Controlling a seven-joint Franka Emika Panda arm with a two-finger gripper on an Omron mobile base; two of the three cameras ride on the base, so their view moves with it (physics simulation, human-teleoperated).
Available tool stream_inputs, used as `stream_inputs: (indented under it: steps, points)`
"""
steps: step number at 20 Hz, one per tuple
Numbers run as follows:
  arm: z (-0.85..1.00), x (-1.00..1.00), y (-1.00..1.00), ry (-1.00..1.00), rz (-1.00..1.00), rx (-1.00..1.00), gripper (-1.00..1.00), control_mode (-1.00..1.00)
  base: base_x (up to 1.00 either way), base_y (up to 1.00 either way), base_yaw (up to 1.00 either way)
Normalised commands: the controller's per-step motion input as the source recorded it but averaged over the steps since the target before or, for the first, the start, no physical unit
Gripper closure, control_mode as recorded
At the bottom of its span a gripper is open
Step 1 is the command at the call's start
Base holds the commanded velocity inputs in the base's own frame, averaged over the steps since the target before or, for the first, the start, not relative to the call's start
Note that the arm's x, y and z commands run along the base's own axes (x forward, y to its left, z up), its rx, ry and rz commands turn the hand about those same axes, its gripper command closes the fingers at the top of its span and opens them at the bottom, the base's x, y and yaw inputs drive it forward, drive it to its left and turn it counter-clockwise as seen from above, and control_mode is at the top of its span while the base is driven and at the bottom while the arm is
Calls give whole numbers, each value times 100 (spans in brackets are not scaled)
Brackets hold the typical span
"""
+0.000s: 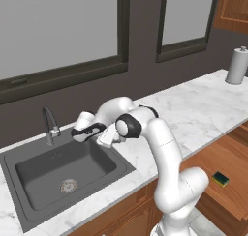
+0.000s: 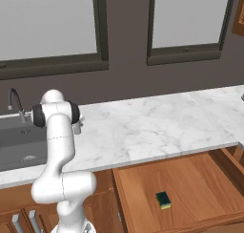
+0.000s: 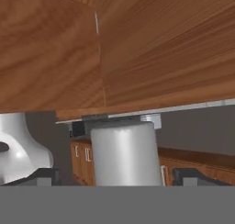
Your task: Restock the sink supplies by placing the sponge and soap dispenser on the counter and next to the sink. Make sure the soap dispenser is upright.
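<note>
1. The counter (image 1: 203,109) runs under the gripper (image 1: 107,137) and far off to its right, where a paper towel roll (image 1: 237,66) stands.
2. The sink (image 1: 43,172) lies just left of and below the gripper, its basin bare but for the drain.
3. An open drawer (image 2: 190,189) sits well right of and below the gripper; it holds the sponge (image 2: 163,200), lying flat.
4. The gripper hangs over the sink's right rim, clamped on the dispenser (image 3: 126,154), a pale cylinder between the fingers in the hand view. It seems tipped sideways, so I judge it needs righting before it goes down beside the sink.
</note>
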Motion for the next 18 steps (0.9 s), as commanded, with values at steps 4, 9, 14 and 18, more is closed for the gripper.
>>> stream_inputs:
  steps: [4,9,14,18]
  points:
    - [9,0,20,-9,0,-1,-100,-100,0,0,0]
    - [30,2,20,-8,0,-2,-100,-100,0,0,0]
    - [46,23,24,-5,0,-3,-100,-100,0,0,0]
    - [48,19,18,-2,0,-4,-100,-100,0,0,0]
